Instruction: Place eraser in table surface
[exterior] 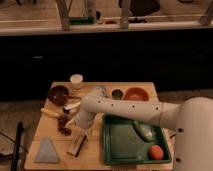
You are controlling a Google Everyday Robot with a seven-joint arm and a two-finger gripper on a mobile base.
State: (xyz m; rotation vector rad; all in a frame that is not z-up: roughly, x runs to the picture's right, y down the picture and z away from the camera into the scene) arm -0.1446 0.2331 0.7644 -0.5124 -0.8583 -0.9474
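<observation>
From my seat, the far left of the table surface [50, 131] shows a grey-blue triangular cloth [47, 151] lying flat near the front corner. Behind it, a dark bowl [58, 94] sits toward the back edge, with a banana [51, 113] lying in front of it and a small pale cup [76, 80] just to the bowl's right at the back. Moving right, I see the eraser [77, 145] lying on the wood near the front edge, between the cloth and the dark green tray [113, 154], tilted a little on the planks. The gripper [79, 131] hangs just above the eraser, at the end of the white arm [125, 111] that reaches in from the right; its fingers are spread wide and do not touch the block. A dark reddish cluster [63, 125] lies just left of the gripper. Further right, an orange bowl [136, 94] sits at the back, and inside the tray I see a greenish object [145, 131] and an orange ball [157, 152] near its right front corner.
</observation>
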